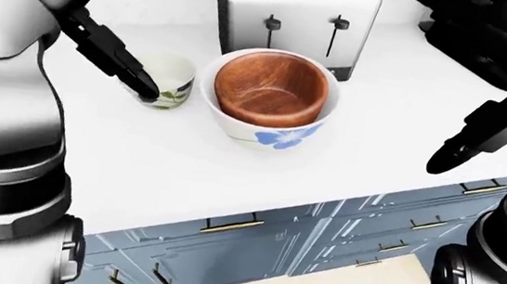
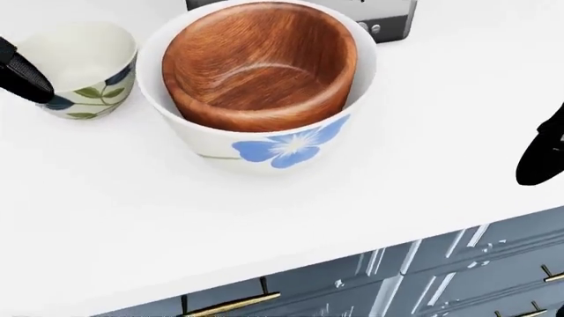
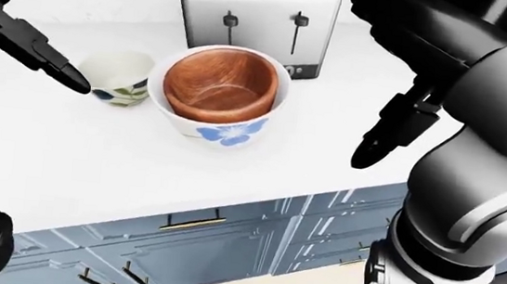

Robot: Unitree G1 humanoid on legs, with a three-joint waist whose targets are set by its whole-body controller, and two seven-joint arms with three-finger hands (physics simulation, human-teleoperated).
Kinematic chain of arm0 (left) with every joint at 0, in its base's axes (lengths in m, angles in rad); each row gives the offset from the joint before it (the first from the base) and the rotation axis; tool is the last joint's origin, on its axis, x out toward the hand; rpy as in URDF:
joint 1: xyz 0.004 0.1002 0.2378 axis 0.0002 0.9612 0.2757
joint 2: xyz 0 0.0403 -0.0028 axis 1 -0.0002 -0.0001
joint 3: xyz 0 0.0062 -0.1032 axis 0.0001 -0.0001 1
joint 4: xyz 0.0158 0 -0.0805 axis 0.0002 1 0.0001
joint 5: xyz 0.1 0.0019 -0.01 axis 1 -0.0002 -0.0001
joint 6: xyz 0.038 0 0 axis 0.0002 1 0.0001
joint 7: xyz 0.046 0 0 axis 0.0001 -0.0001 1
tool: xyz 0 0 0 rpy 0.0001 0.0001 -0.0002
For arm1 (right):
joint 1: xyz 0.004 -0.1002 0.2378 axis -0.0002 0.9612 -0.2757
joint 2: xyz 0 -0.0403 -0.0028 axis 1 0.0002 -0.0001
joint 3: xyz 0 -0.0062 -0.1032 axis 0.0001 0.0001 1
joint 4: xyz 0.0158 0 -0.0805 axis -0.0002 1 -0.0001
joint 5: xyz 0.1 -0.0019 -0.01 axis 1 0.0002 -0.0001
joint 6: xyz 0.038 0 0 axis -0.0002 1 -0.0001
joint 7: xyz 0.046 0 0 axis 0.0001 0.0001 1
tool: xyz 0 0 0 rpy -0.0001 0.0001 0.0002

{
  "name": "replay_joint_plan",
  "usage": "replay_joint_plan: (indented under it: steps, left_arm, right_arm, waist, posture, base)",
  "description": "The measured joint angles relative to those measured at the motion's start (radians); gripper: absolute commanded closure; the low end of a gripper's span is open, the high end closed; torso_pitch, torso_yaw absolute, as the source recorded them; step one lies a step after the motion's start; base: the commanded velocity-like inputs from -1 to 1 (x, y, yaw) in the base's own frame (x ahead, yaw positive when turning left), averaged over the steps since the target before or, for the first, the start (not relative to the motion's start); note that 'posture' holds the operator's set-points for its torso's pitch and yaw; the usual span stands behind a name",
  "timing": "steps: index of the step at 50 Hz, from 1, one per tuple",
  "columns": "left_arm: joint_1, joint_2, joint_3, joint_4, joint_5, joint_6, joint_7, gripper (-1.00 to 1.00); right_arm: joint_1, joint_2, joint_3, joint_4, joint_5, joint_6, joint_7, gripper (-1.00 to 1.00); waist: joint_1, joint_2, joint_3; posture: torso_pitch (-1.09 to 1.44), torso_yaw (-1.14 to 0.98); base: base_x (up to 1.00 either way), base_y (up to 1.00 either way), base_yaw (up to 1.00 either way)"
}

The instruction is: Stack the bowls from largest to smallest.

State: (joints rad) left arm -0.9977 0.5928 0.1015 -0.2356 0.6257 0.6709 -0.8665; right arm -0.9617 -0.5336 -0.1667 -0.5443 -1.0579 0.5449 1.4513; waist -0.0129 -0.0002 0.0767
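Toaster (image 1: 294,16) close behind nested bowls (image 2: 260,86)

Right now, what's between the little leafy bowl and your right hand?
The flower bowl with the wooden bowl nested inside, then bare white counter up to the right hand. The head view shows it, leafy bowl at left.

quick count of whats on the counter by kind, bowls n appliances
Bowls: 3 – the wooden bowl, nested inside the white bowl with the blue flower, and the small leaf-pattern bowl standing beside them on the left of the head view
Toasters: 1 – the silver toaster
Total: 4
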Motion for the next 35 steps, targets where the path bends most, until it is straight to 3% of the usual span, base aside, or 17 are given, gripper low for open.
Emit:
replay_joint_plan:
  steps: [11,26,35]
  left_arm:
    - [-0.074,-0.084,0.002,0.222,0.135,-0.225,-0.023,-1.0]
    - [-0.015,-0.124,-0.008,0.247,0.25,-0.357,-0.11,-1.0]
    - [0.043,-0.148,-0.008,0.304,0.314,-0.427,-0.088,-1.0]
  right_arm:
    - [0.026,0.005,-0.005,-0.002,0.01,-0.007,-0.026,-1.0]
    - [0.061,-0.003,-0.018,-0.014,0.029,0.01,-0.055,-1.0]
    - [0.073,-0.011,-0.021,-0.016,0.042,0.015,-0.068,-1.0]
  waist:
    - [0.007,-0.007,-0.006]
    - [0.007,-0.006,-0.009]
    - [0.005,-0.007,-0.012]
  posture:
    - [0.0,0.0]
    - [0.0,0.0]
    - [0.0,0.0]
  base:
    - [0.0,0.0,0.0]
    - [0.0,0.0,0.0]
    - [0.0,0.0,0.0]
